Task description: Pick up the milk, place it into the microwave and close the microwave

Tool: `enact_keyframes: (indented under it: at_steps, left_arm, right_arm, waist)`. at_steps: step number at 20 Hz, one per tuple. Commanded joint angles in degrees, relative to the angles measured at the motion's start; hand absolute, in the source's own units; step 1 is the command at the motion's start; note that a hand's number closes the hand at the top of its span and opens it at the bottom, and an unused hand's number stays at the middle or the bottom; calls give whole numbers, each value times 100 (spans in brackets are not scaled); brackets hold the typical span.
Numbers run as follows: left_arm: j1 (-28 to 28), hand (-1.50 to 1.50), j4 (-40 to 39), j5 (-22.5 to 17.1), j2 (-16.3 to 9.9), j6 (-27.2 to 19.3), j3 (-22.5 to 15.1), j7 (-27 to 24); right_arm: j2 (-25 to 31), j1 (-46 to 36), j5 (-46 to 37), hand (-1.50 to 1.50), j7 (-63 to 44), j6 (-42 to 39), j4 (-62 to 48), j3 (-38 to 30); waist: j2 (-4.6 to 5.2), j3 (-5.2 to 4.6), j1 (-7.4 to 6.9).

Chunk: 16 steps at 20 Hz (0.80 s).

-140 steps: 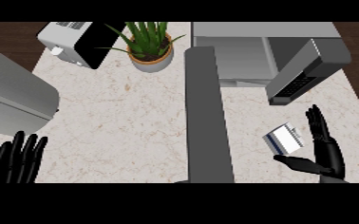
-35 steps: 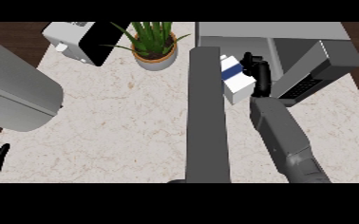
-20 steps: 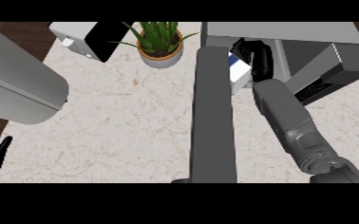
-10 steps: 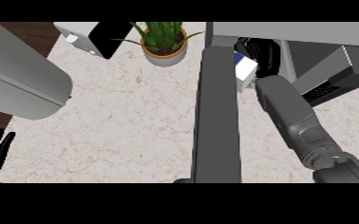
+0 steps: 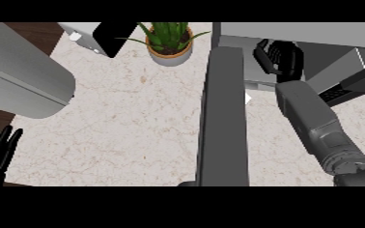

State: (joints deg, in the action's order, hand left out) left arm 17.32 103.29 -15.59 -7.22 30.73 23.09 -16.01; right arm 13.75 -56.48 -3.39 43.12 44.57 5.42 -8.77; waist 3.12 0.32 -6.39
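Observation:
The microwave (image 5: 235,43) stands at the back right with its door (image 5: 224,121) swung open, a dark slab seen edge-on across the middle of the counter. My right hand (image 5: 279,60) is inside the cavity, fingers pointing up and relaxed, thumb apart, nothing visible between them. The milk is mostly hidden. Only a small white corner (image 5: 247,98) shows by the door's right edge, below the hand, and I cannot tell for sure that it is the carton. My left hand (image 5: 7,147) rests open at the lower left edge.
A potted plant (image 5: 170,52) stands at the back centre, and a toaster (image 5: 96,36) lies left of it. A large grey rounded body (image 5: 28,82) fills the left side. The microwave's button panel (image 5: 336,92) shows at the right.
My right hand has moved right inside the microwave. The blue and white milk seen beside it half a second ago no longer shows in the hand. The view has shifted left.

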Motion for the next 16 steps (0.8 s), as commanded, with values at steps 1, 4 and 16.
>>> enact_keyframes:
  at_steps: [1,4,16]
  left_arm:
    - [-101,-150,15,69,25,-61,-51,19]
    - [-172,-150,-128,78,25,-28,-142,112]
    - [-450,-150,-365,249,61,-187,-175,78]
  right_arm:
    - [112,-18,73,150,-81,30,-82,-108]
    - [89,-6,-83,150,-159,454,-215,17]
    - [24,-19,-413,-150,-167,527,-206,311]
  waist:
    - [30,7,-69]
    - [55,4,-109]
    - [69,8,-166]
